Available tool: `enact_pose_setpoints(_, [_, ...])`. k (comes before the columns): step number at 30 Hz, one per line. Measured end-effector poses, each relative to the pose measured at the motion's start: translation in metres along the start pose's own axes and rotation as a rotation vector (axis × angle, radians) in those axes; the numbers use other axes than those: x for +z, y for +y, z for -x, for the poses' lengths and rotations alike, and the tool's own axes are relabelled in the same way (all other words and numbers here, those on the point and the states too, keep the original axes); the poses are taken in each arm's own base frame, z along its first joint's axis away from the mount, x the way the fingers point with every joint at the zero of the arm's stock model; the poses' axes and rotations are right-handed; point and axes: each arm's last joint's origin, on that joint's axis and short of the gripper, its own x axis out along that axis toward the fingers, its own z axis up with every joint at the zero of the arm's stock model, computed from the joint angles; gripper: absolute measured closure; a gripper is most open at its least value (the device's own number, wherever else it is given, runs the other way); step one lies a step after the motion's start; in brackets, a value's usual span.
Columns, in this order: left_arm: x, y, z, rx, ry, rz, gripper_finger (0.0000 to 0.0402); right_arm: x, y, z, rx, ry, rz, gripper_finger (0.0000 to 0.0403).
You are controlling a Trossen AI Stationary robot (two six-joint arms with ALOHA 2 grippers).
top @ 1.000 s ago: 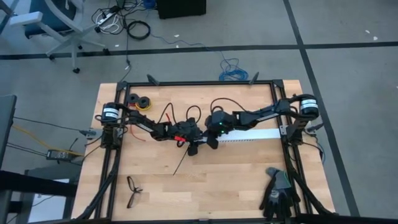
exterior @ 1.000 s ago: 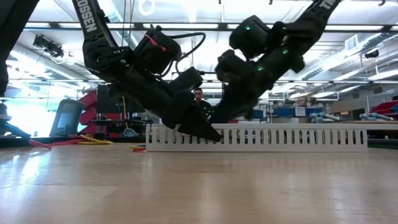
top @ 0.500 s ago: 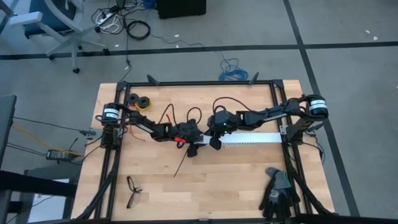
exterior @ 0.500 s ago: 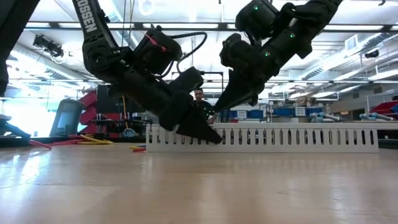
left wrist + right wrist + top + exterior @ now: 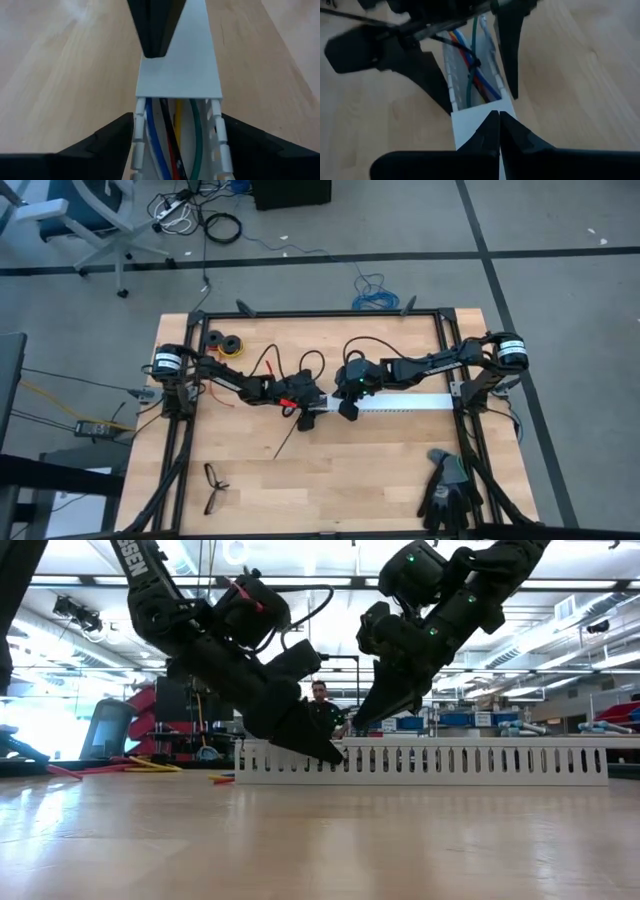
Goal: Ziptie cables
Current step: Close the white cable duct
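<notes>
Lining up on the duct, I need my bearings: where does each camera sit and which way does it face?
High: overhead, looking down; both arms meet at the duct.
Low: table level, looking across; both arms hang over the duct.
Left wrist: faces along the duct; left gripper open astride it.
Right wrist: faces the opposite way; right gripper shut.
Both wrists show the cables.

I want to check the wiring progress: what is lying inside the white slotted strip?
Inside the white slotted strip, coloured cables lie along the open end; a flat cover hides the rest. The left gripper straddles this end.
</notes>
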Motion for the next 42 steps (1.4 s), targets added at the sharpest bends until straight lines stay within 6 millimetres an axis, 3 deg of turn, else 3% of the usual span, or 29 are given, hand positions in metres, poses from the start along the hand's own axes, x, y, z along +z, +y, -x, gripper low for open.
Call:
enact_pose_setpoints(15, [-0.011,-0.004,0.005,-0.003,0.025,0.071,0.0116,-0.002,-0.001,0.000,-0.017,0.026,-0.003,0.0403])
enact_pose_setpoints(23, [-0.009,-0.006,0.006,-0.010,-0.007,0.068,0.0163,-0.008,0.001,0.001,-0.027,0.077,-0.043,0.0403])
enact_pose_setpoints(29, [-0.009,-0.006,0.006,-0.010,-0.006,0.067,0.0175,-0.008,0.013,0.016,-0.010,0.098,-0.080,0.0403])
enact_pose_setpoints(33, [-0.009,-0.006,0.006,-0.010,-0.005,0.067,0.0175,-0.020,0.011,0.023,-0.097,0.220,-0.132,0.0403])
enact_pose_setpoints(37, [-0.009,-0.006,0.006,-0.010,-0.002,0.067,0.0175,-0.029,0.002,0.006,-0.077,0.291,-0.186,0.0403])
enact_pose_setpoints(42, [-0.009,-0.006,0.006,-0.010,-0.001,0.066,0.0175,-0.021,-0.010,-0.045,0.139,0.156,-0.183,0.0403])
